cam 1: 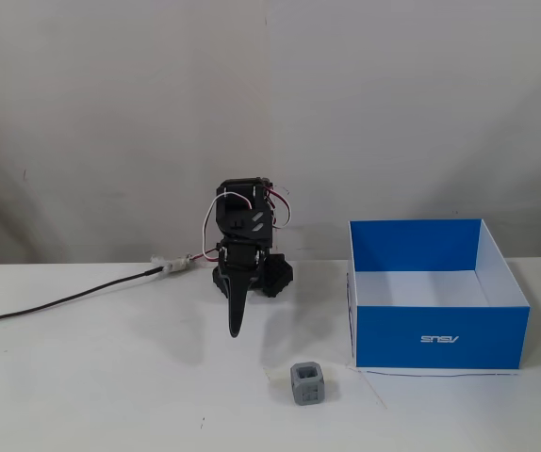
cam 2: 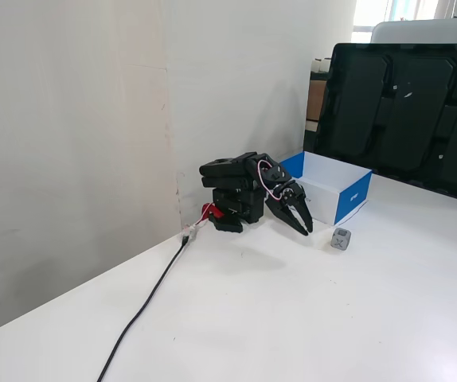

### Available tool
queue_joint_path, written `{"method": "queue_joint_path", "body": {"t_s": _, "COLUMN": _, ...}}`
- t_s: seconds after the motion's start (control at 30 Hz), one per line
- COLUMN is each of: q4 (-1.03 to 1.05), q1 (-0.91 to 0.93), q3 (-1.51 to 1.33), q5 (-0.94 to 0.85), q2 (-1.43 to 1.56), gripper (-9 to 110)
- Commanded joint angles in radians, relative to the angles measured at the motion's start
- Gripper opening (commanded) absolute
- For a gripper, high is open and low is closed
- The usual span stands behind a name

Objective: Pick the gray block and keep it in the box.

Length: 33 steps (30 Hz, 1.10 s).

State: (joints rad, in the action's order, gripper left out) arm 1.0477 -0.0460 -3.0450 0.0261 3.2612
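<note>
The arm sits folded low over its base at the back of the white table (cam 1: 82,395), and the gripper (cam 1: 237,325) hangs with its black fingers aimed down toward the tabletop, carrying nothing. In a fixed view from the side the gripper (cam 2: 302,226) shows its 2 fingers with the tips shut together, so the jaws look closed; head-on in the other fixed view the fingers overlap into 1 dark blade and this cannot be read. The gray block (cam 1: 306,383) rests on the table in front of the arm, apart from the fingers, and just beside the front left corner of the blue ASUS box (cam 1: 438,336) as that view shows it. From the side, the gray block (cam 2: 340,239) lies near the box (cam 2: 348,200) but not touching it. The box is open at the top, its white inside bare. A black cable (cam 1: 63,301) trails off from the base. By the look of it, this is the opening step: the reach has not begun. The next move calls for wider jaws, a stretch forward over the cube, and a descent straddling it squarely.
</note>
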Motion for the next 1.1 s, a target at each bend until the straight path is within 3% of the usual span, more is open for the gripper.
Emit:
{"method": "queue_joint_path", "body": {"t_s": 0.0, "q4": 0.006, "q1": 0.006, "q3": -0.011, "q5": 0.000, "q2": 0.169, "gripper": 0}}
{"method": "queue_joint_path", "body": {"t_s": 0.27, "q4": -0.002, "q1": -0.035, "q3": -0.012, "q5": -0.008, "q2": 0.169, "gripper": 4}}
{"method": "queue_joint_path", "body": {"t_s": 0.47, "q4": -0.006, "q1": -0.083, "q3": -0.011, "q5": -0.009, "q2": 0.169, "gripper": 0}}
{"method": "queue_joint_path", "body": {"t_s": 0.6, "q4": 0.000, "q1": -0.129, "q3": 0.123, "q5": -0.012, "q2": 0.121, "gripper": 0}}
{"method": "queue_joint_path", "body": {"t_s": 0.77, "q4": -0.083, "q1": -0.152, "q3": 0.581, "q5": 0.006, "q2": -0.595, "gripper": 0}}
{"method": "queue_joint_path", "body": {"t_s": 0.93, "q4": -0.087, "q1": -0.261, "q3": 0.729, "q5": 0.006, "q2": -0.893, "gripper": 0}}
{"method": "queue_joint_path", "body": {"t_s": 1.07, "q4": -0.132, "q1": -0.324, "q3": 0.747, "q5": 0.038, "q2": -1.075, "gripper": 16}}
